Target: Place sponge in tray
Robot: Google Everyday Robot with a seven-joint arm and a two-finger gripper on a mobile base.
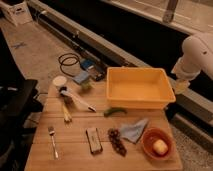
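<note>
Camera view: the only view.
Sponge: a small bluish block at the far edge of the wooden table. It sits left of the yellow tray, near it but not touching.
Gripper: hangs past the tray's right end, well apart from the sponge. Spread or pressed together, cannot tell.
Handling (judged): light, soft, squashes under grip, not fragile or slippery.
Hold: from above, across the narrow sides at mid-body (a brush lies close by).

Enters at upper right as white arm, bulky, angled down and left. Ends in gripper, pointing downward, far right, about mid-height.
</note>
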